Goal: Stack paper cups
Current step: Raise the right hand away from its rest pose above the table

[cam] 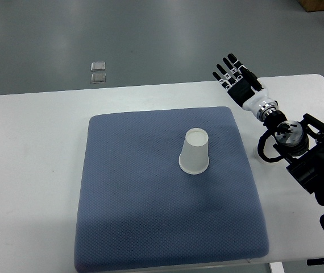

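Paper cup (194,152), upside down on the blue mat (128,216), sits down-left of the right hand's (239,79) spread, empty fingers (230,62) at the white table's (31,148) far right edge; left arm unseen.

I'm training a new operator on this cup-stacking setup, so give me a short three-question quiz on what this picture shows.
1. True or false: the right robot hand is holding the paper cup.
2. The cup stands on: A) the bare table B) the blue mat C) the floor.
3. Fill in: the cup stands with its wide mouth facing ____.

Key: 1. False; the hand is open, apart from the cup, beyond the mat's far right corner. 2. B. 3. Down; it is upside down.
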Controlling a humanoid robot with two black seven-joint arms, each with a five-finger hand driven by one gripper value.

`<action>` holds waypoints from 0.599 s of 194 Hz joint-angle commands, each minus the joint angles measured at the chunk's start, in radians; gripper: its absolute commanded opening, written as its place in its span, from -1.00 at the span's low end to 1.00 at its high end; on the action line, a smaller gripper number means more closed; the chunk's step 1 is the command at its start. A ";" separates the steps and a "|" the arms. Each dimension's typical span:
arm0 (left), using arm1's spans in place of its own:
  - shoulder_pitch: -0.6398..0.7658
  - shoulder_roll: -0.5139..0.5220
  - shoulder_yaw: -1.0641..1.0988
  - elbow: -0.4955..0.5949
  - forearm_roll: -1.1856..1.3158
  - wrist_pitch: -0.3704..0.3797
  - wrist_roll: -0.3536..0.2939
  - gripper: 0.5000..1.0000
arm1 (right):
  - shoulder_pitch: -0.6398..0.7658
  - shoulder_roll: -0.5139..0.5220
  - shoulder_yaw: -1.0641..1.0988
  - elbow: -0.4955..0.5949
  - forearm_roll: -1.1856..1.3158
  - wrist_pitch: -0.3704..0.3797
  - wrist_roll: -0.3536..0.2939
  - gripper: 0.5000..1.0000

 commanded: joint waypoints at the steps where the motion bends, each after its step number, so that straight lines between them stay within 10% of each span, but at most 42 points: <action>1: 0.000 0.000 0.000 0.000 0.000 0.000 0.000 1.00 | -0.003 0.002 0.000 0.000 0.000 0.001 0.000 0.69; 116: 0.000 0.000 0.002 -0.005 0.000 0.000 -0.002 1.00 | 0.081 -0.035 -0.011 0.009 -0.199 0.023 -0.014 0.69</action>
